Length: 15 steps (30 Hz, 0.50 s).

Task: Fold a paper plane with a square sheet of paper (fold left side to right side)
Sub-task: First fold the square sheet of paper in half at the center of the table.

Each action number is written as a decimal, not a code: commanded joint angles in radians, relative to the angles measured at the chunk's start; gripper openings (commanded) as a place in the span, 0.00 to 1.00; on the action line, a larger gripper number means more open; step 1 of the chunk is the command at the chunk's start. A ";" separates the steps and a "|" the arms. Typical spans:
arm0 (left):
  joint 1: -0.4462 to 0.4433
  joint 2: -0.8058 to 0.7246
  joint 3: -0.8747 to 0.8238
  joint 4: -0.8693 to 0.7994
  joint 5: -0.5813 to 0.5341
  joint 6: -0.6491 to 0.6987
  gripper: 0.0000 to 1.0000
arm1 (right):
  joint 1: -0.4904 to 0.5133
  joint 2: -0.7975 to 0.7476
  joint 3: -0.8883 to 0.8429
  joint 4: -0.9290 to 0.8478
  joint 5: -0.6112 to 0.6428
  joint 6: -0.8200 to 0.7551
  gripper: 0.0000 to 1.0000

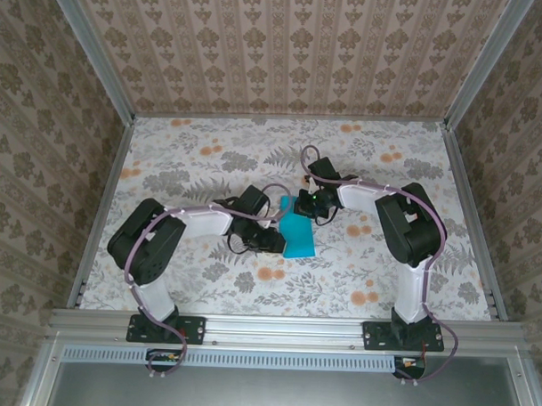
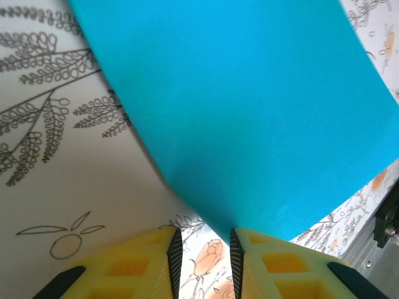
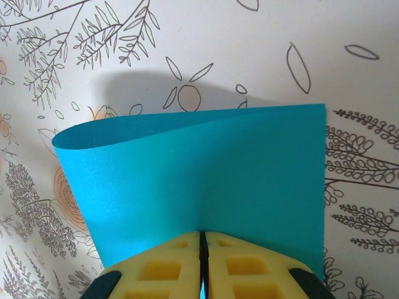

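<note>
Pinching the near edge of the square sheet of paper (image 3: 187, 168), the right gripper (image 3: 201, 246) has its 2 yellow fingers pressed together with the turquoise sheet clamped in the seam between them. From this wrist camera the paper rises ahead of the fingers and bows over, its left part curling into a rounded hump while its right edge stands straight, casting a shadow on the floral table (image 3: 187, 37) behind.

The left wrist camera gives a different picture. Here the left gripper (image 2: 202, 249) has its jaws parted, and the flower print of the table shows through the gap. The sheet spreads above and beyond the fingertips, its lowest edge just over that gap; whether it touches the pads I cannot tell.

The overhead camera adds the layout that neither wrist view offers. The sheet (image 1: 298, 238) sits near the middle of the table (image 1: 210, 156), between the 2 arms. The left gripper (image 1: 271, 240) meets it from the left, and the right gripper (image 1: 307, 204) comes in at its far edge.
</note>
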 commanded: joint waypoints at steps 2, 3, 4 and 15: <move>0.025 -0.090 0.015 0.011 0.009 -0.012 0.31 | -0.003 0.061 -0.019 -0.072 0.077 -0.012 0.11; 0.031 -0.096 0.020 0.017 0.006 -0.012 0.31 | -0.003 0.060 -0.019 -0.072 0.077 -0.012 0.11; 0.034 -0.096 0.027 0.025 0.006 -0.011 0.31 | -0.003 0.058 -0.019 -0.072 0.078 -0.011 0.11; 0.024 0.069 0.099 0.135 0.094 -0.011 0.30 | -0.002 0.057 -0.019 -0.075 0.071 -0.013 0.11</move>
